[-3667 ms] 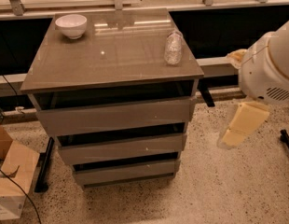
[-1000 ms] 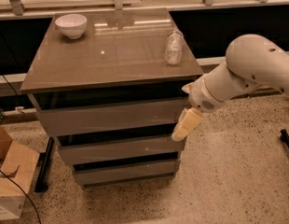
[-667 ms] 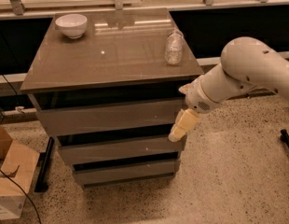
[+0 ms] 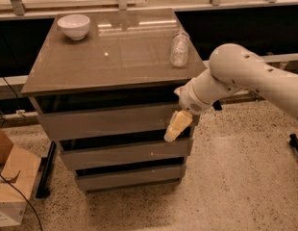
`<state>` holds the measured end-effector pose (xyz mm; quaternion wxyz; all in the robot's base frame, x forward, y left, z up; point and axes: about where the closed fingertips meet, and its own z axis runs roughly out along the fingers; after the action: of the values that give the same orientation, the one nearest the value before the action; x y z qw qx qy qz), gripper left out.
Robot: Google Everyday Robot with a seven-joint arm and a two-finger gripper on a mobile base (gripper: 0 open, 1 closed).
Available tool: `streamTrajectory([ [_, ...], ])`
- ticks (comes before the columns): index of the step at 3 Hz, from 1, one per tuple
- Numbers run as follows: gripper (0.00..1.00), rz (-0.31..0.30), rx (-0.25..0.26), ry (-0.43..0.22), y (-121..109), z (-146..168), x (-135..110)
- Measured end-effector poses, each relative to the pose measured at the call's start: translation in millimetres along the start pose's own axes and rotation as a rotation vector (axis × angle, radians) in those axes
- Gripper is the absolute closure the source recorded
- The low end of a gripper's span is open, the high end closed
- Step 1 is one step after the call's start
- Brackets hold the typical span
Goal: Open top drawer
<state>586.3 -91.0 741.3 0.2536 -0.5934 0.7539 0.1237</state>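
The top drawer (image 4: pixel 105 121) is the tallest grey-brown front of the cabinet, just under the glossy top, with no handle. It looks closed, flush with a dark gap above it. My gripper (image 4: pixel 175 127) hangs from the white arm (image 4: pixel 245 76) at the drawer front's right end, its pale yellow fingers (image 4: pixel 177 124) pointing down and left over the lower right corner of the front.
A white bowl (image 4: pixel 74 25) and a clear plastic bottle (image 4: pixel 179 49) stand on the cabinet top (image 4: pixel 110 57). The middle drawer (image 4: pixel 125 153) and bottom drawer (image 4: pixel 130 177) lie below. A cardboard box (image 4: pixel 9 186) sits on the floor at left. A railing runs behind.
The arm has swung in from the right, and the gripper has moved left and down to the right end of the top drawer front. The drawer has not moved.
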Motion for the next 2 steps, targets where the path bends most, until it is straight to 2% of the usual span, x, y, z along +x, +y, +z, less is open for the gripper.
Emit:
streamTrajectory([
  [1,0.00,0.021,-0.038,-0.007,-29,38,9],
  [2,0.00,0.041,-0.062,-0.011,-47,61,15],
])
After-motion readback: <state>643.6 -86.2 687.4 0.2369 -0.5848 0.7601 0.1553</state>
